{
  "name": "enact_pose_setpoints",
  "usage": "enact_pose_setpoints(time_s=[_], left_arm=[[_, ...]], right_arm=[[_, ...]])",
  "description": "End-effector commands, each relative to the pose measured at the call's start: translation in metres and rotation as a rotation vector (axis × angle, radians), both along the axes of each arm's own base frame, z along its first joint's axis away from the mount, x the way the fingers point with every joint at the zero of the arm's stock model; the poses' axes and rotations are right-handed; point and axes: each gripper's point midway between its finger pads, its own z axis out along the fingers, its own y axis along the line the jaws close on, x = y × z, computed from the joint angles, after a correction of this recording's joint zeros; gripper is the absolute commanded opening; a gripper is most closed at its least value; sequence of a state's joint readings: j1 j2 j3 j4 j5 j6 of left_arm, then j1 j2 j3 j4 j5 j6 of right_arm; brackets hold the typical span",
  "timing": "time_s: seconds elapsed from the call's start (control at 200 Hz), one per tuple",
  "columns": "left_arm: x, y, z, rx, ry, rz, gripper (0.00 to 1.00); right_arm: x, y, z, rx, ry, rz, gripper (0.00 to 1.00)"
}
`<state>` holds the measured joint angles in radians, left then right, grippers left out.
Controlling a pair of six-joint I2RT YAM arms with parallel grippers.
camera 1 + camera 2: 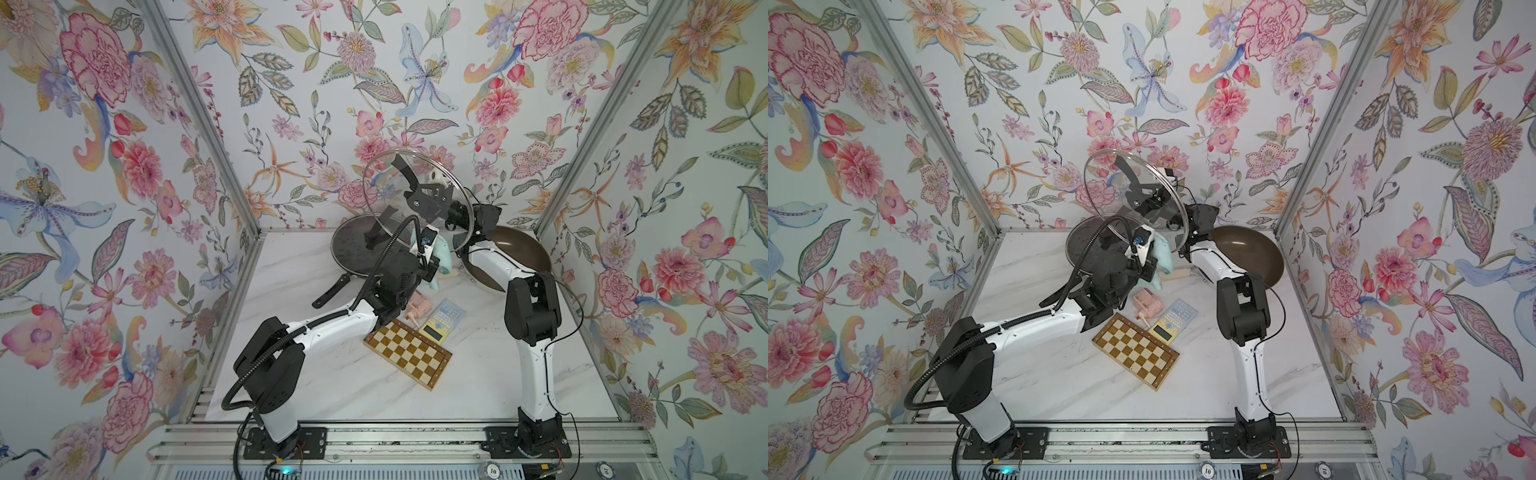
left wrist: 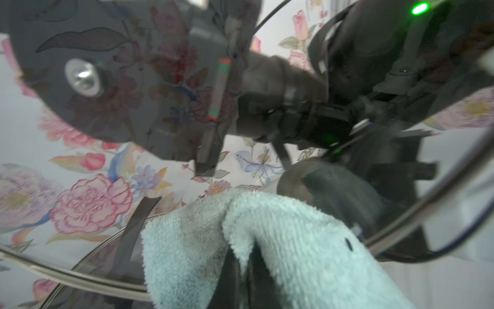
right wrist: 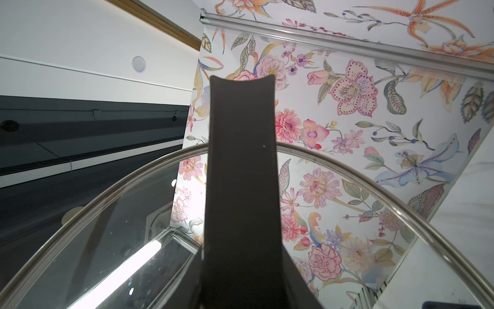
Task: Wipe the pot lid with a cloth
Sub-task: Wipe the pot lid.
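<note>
Left gripper (image 2: pixel 243 270) is clamped on the bunched cloth (image 2: pixel 294 240), just beside the lower rim of the pot lid (image 1: pixel 382 195). Your right gripper (image 1: pixel 413 185) pinches the lid's black handle (image 3: pixel 240 187), holding the lid on edge. Press the fabric flat to the glass, sweep rim to rim, and brace the lid steady.

The left gripper (image 2: pixel 242 267) has its fingertips buried in folds of the cloth (image 2: pixel 294 240), itself cut off at the picture's edge in the blurred left wrist view, while the black handle (image 3: pixel 242 187) of the pot lid (image 3: pixel 334 214) blocks the right wrist view's middle, the rim running out of frame.
</note>
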<state>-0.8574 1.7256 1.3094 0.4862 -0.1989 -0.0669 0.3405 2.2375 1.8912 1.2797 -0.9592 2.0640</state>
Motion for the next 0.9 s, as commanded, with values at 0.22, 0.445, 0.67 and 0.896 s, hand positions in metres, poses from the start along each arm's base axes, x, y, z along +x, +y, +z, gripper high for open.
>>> enact_pose_setpoints(time_s=[0.22, 0.445, 0.67, 0.896], left_arm=[[-0.028, -0.005, 0.162, -0.178, -0.305, -0.187, 0.00], [0.020, 0.069, 0.179, -0.181, -0.365, 0.101, 0.00], [0.058, 0.154, 0.147, -0.153, -0.308, 0.431, 0.00], [0.065, 0.181, 0.083, -0.140, -0.113, 0.516, 0.00]], right_arm=[[-0.019, 0.018, -0.005, -0.034, -0.102, 0.001, 0.00], [-0.042, 0.019, -0.009, -0.050, -0.127, 0.011, 0.00], [-0.055, 0.014, -0.012, -0.059, -0.126, 0.005, 0.00], [-0.064, 0.003, 0.023, -0.007, -0.229, 0.002, 0.00]])
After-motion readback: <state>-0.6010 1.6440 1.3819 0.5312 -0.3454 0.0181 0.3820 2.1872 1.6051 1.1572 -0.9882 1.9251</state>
